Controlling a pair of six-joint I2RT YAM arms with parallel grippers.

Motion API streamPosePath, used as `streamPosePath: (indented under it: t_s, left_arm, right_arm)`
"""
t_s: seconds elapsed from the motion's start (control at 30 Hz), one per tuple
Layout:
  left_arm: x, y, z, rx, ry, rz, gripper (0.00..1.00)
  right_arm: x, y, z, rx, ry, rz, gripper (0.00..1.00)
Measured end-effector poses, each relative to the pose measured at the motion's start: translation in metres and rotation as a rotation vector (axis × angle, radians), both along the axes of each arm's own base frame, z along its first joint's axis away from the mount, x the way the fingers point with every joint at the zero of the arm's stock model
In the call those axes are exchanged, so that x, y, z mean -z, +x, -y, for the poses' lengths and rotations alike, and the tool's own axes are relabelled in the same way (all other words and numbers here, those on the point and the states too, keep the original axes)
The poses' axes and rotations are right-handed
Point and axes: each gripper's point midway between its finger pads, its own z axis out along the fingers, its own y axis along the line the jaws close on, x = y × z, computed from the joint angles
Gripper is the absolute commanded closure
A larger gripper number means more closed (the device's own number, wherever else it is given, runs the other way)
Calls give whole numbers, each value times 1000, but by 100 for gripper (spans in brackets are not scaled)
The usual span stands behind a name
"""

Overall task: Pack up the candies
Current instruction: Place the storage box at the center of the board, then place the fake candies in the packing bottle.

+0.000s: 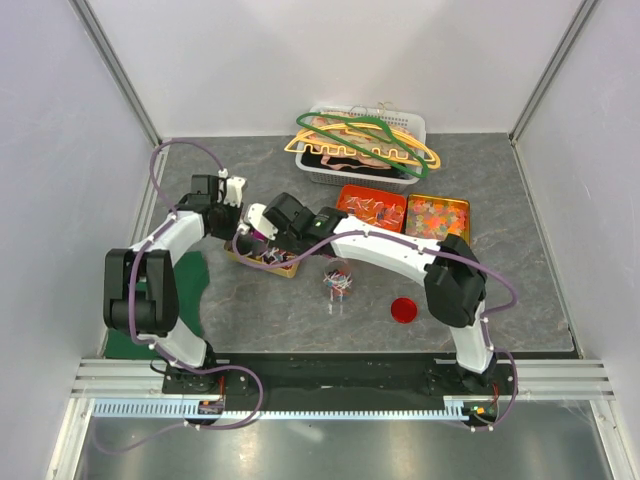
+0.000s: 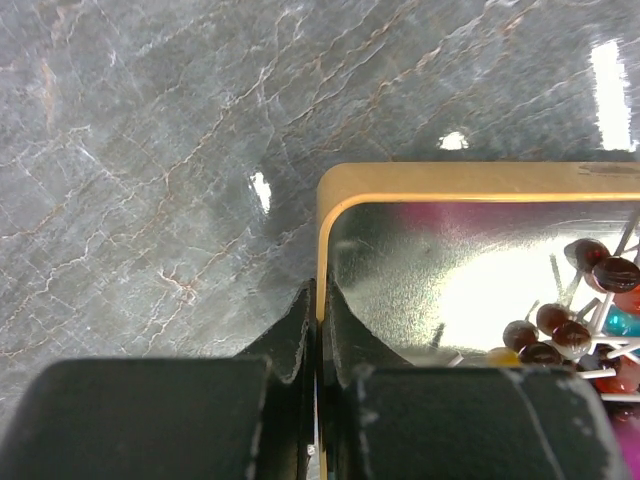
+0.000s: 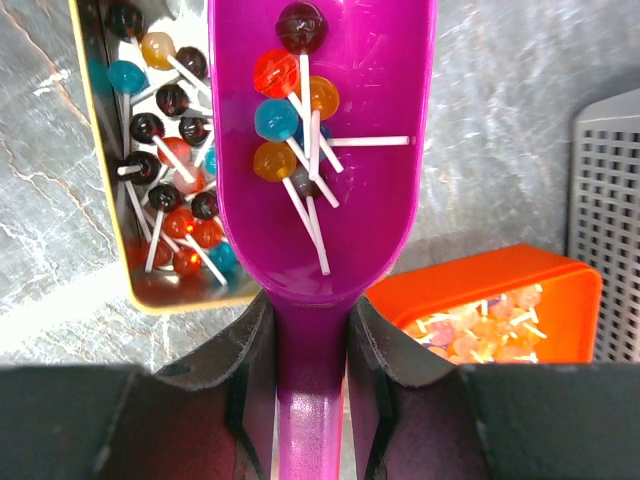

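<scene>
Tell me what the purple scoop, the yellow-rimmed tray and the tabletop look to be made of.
Scoop: likely moulded plastic, glossy magenta with soft highlights. Tray: probably thin metal, mirror-bright inside with a yellow-coated rim; it reflects light and colours. Tabletop: grey marble-look surface with pale veins, polished enough to show glare; real stone or laminate cannot be told.

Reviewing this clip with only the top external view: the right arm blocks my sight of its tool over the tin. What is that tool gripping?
Observer: The right tool is shut on the handle of a purple scoop, which carries several lollipops.
Operator: And the left tool?
Observer: The left tool pinches the rim of the yellow tin near a corner.
Operator: Anything in that corner?
Observer: Bare metal there; the tin's lollipops are piled toward the other end.
</scene>
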Motion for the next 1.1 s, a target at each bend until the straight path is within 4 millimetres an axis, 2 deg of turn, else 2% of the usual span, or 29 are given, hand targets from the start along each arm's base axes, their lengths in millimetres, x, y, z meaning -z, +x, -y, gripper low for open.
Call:
streamPosePath:
  t_s: [0.2, 0.43, 0.53, 0.6, 0.7, 0.83, 0.93, 0.97, 1.07, 1.1]
  left_arm:
    - [10, -1, -5, -15, 23, -26, 98]
    - [19, -2, -9, -28, 44, -51, 98]
    - [24, -3, -9, -29, 46, -64, 96]
    - [26, -3, -9, -30, 48, -72, 90]
    - [29, -3, -10, -32, 48, -84, 87]
    - [32, -2, -9, -34, 46, -94, 76]
    - [30, -1, -9, -37, 42, -92, 60]
    - [29, -1, -8, -39, 40, -91, 50]
    - [29, -1, -7, -43, 30, -92, 33]
    - [29, 0, -7, -45, 25, -92, 30]
  right_arm:
    - [-27, 2, 3, -5, 53, 22, 100]
    - [-42, 13, 17, 4, 57, 47, 100]
    - [-44, 20, 35, 19, 43, 52, 100]
    - [-46, 22, 53, 28, 24, 49, 100]
    - [-54, 23, 77, 28, 1, 53, 100]
    - [-71, 19, 108, 12, -27, 67, 100]
    - [-81, 6, 127, -21, -55, 68, 100]
    - [-82, -1, 133, -36, -66, 63, 100]
    - [-79, -19, 150, -70, -98, 39, 100]
    - [-77, -25, 155, -81, -109, 25, 100]
